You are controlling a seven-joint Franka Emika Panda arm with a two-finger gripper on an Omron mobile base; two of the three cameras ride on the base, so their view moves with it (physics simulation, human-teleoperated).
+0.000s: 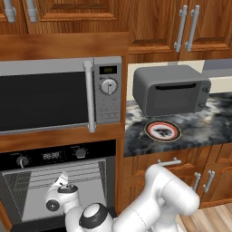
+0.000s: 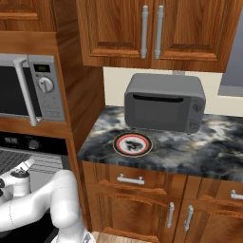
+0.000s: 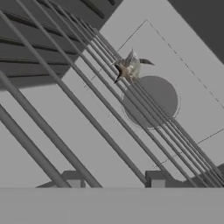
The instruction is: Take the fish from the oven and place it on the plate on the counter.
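While the arm reaches into the oven [image 1: 59, 156], the gripper [image 3: 114, 178] shows jaws half apart, empty; the fish [image 3: 128, 69] lies blurred at twelve o'clock on a rack.

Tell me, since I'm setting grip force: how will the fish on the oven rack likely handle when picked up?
The fish looks tiny and thin, so probably very light. Its pale, shiny body may be slippery. It lies on the narrow bars of the wire rack, so a nudge could tip it between them.
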